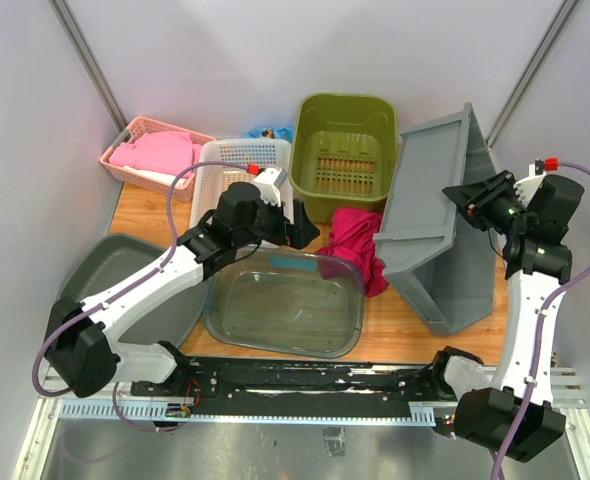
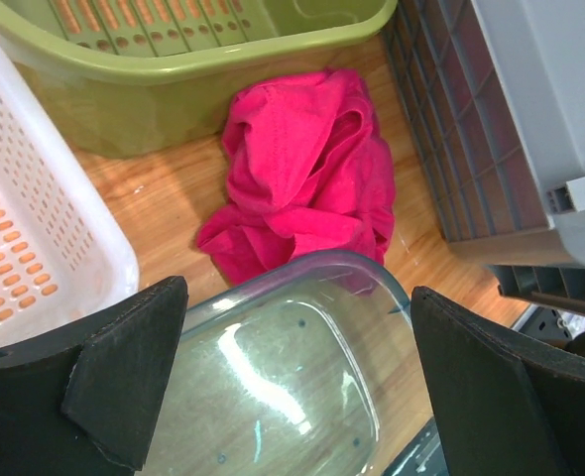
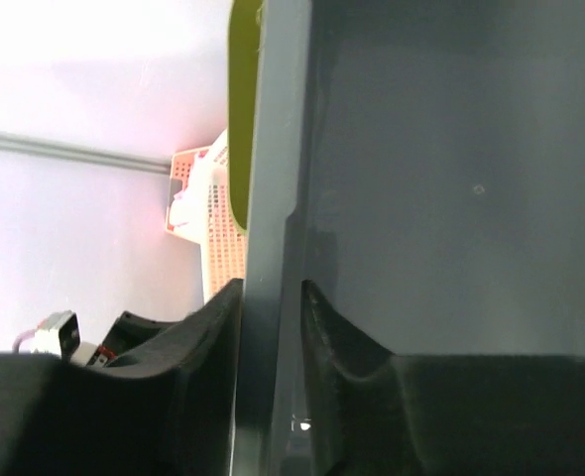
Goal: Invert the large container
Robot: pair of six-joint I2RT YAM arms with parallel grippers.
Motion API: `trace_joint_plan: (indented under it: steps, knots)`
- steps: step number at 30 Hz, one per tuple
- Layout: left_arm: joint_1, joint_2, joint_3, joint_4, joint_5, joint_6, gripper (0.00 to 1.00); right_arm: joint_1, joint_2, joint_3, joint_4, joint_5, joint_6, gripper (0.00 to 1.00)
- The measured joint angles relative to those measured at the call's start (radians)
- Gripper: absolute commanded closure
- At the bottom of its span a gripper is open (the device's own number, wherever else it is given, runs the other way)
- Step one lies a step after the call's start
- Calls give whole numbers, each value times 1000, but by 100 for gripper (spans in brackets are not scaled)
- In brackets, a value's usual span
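Grey container: the biggest item, right side of the top view. It is tipped up on one side and leaning, with its low edge on the wooden table and its top rim in the upper right. No contents can be made out.
Grey tub: lower left of the top view, lying flat. The part that shows looks empty.
Clear tub: bottom centre, upright, with nothing in it.
Green basket: top centre, upright, slotted floor, empty.
White basket: perforated, just left of the green basket. Its inside is mostly blocked.
Pink basket: upper left, holds a pale pink cloth.
Magenta cloth: a loose heap on the table between the clear tub, the green basket and the grey container, overlapping the clear tub's far corner.
Left arm: reaches from lower left toward centre. The left gripper hangs over the clear tub's far end, spread wide and holding nothing.
Right arm: rises along the right edge with the wrist bent left. The right gripper straddles the grey container's upper edge. Its pads sit against both faces of the wall, a narrow pinch.
Hard to make out: the left arm covers part of the grey tub and part of the white basket. A small blue item behind the white basket is unclear. The right wrist view is a little over half filled by grey wall.
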Motion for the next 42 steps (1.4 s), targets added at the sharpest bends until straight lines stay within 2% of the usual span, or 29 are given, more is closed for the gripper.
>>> trace_joint_plan:
  steps: [14, 25, 27, 31, 42]
  knots:
    - [0, 27, 16, 35, 84, -5, 1, -71, 31, 154, -271, 254, -282, 38]
    - [0, 63, 48, 47, 148, -5, 1, -81, 26, 243, -419, 645, -420, 31]
    - [0, 69, 48, 47, 157, -5, 1, -81, 26, 250, -436, 702, -437, 25]
    - [0, 75, 53, 47, 174, -6, 1, -81, 26, 281, -495, 817, -471, 23]
    - [-42, 185, 219, 87, 254, -34, 1, -79, 6, 344, -549, 846, -509, 20]
